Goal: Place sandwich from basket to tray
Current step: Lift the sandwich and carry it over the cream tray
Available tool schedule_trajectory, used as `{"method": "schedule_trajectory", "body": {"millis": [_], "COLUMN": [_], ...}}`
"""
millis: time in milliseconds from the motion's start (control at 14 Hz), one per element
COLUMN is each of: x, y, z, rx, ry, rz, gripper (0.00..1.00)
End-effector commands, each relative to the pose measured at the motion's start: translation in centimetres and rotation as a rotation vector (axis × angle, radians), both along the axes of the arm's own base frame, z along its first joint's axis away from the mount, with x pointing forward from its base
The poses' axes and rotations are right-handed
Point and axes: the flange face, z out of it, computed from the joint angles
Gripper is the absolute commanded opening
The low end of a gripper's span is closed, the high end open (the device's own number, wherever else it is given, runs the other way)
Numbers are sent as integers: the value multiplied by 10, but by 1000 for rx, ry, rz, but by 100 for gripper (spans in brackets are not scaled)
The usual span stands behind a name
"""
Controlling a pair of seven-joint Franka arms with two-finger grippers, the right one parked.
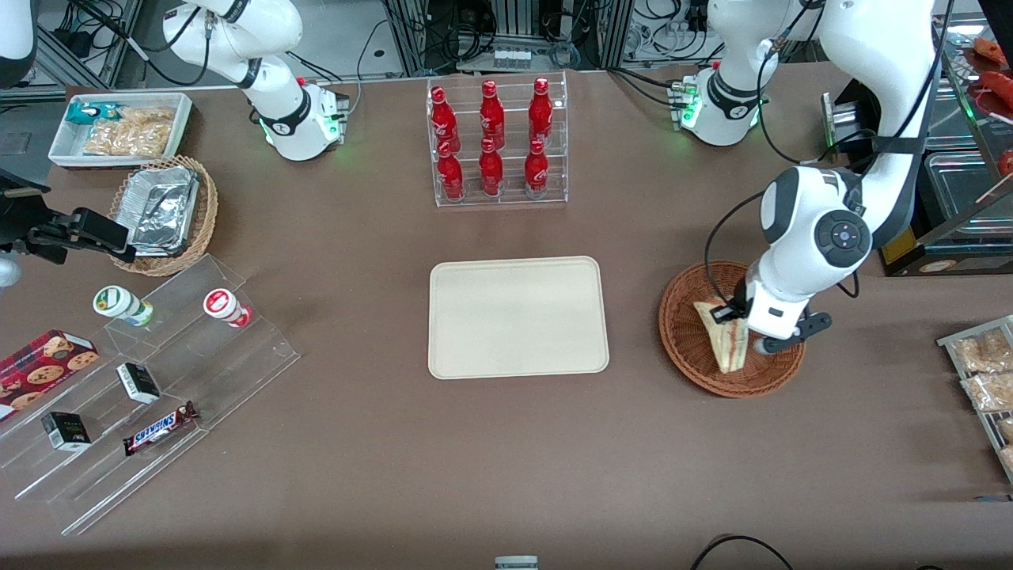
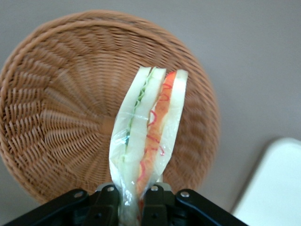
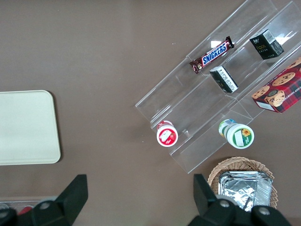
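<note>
Claw: gripper (image 2: 133,200) pinched tight on one end of the sandwich (image 2: 148,132), edge-on so the layers stay together.
Sandwich: above the basket (image 1: 688,348), looks lifted.
Tray (image 1: 518,317): bare, sits beside the basket, so probably a short carry.

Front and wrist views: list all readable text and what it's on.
"SNICKERS": on the candy bar on the clear stepped display.
Red bottles, cookie box, two small dark boxes, two cups: print unreadable.
Sandwich, held in the tool over the basket: no text.
</note>
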Motion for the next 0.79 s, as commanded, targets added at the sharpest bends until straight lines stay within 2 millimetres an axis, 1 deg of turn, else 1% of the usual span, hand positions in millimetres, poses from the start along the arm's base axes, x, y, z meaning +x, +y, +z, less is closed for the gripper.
{"method": "schedule_trajectory", "body": {"millis": [0,71,143,214,357,500,714], "x": [7,-1,-14,-20,-23,-35,-49], "y": [-79,-117,-155,-184,-231,-272,-324], "z": [0,-9,-17,-20,-28,-41,-51], "rx": [4,9,17,27,29,35,51], "ry": [73,81,86,79,70,68,41], "rz": [-165,-214,-230,-208,-188,-184,-157], "gripper": [7,6,6,6,6,5,3]}}
